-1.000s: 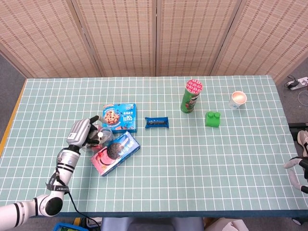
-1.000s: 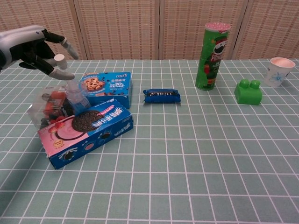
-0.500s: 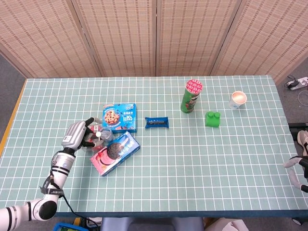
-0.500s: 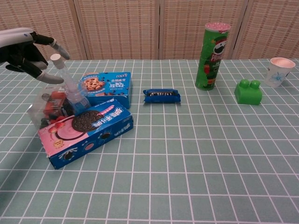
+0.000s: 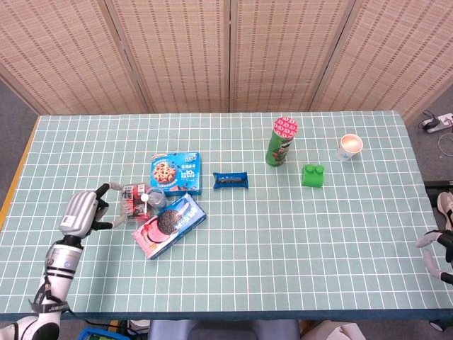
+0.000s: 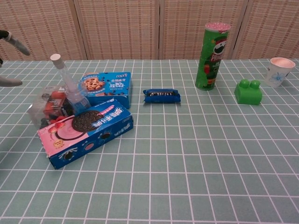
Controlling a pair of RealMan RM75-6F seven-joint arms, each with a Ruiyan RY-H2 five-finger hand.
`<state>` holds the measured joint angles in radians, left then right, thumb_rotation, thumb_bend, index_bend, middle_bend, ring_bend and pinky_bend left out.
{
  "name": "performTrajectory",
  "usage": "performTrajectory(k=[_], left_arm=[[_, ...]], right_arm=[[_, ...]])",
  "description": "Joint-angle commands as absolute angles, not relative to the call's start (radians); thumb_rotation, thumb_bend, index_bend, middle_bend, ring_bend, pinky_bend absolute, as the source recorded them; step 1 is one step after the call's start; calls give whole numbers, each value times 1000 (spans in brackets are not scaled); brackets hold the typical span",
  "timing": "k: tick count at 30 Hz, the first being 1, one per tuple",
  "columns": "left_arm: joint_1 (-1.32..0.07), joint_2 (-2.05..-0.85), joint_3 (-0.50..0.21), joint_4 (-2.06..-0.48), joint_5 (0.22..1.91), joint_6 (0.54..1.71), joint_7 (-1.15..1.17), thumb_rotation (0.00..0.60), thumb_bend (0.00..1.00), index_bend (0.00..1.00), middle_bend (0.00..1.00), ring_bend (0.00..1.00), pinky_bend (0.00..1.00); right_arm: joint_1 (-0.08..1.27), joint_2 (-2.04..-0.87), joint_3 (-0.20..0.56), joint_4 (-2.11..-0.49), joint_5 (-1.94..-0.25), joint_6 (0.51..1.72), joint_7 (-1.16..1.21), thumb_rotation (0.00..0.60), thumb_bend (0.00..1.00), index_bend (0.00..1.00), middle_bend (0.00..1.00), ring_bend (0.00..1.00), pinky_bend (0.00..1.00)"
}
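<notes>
My left hand [image 5: 85, 211] hovers over the table's left side, fingers apart and holding nothing. It is a short way left of a clear packet with red contents [image 5: 131, 199]. In the chest view only its fingertips [image 6: 12, 43] show at the left edge. A clear bottle with a white cap [image 6: 68, 87] leans upright between that packet [image 6: 48, 105] and a blue cookie box [image 6: 105, 86]. A pink-and-blue Oreo box [image 6: 86, 130] lies in front of them. A pale curved part at the right edge may be my right hand [image 5: 433, 245]; its fingers are not readable.
A small blue Oreo packet [image 5: 231, 180] lies mid-table. Further right stand a green Pringles can [image 5: 282, 142], a green block [image 5: 312, 175] and a paper cup [image 5: 350, 146]. Woven screens close off the back.
My left hand has pulled back to the left, away from the bottle's cap, and now stands clear of the cluster. The bottle and boxes stay in place.
</notes>
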<state>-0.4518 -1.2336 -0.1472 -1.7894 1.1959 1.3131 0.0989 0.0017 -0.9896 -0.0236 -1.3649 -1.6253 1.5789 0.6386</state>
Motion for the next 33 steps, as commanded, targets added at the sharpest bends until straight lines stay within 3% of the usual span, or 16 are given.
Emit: performTrajectory(k=[1,12,22,33], left_arm=[[-385,-1193,-100,-1802,1268,1395,122,600,38,396,995,969,1000],[-228,-1128,11,-1810,1425,1538,107,600,38,389,835,781,1000],[-136,-1190,63,-1671,1548,1617,79,600,38,391,829,777,998],[-112,-1252,41,-1587,1560,1615,71,600,38,395,828,776,996]], right_arm=[[-1,-991,-24,-1372,-1624,1581,624,600,472,489,455,359,632],[-3,-997,-15,-1395,-1599,1568,565,600,471,490,455,359,632],[0,-1010,-9,-1411,-1588,1553,512,600,472,490,455,359,632],[10,-1015,-15,-1417,-1594,1526,482,600,471,490,455,359,632]])
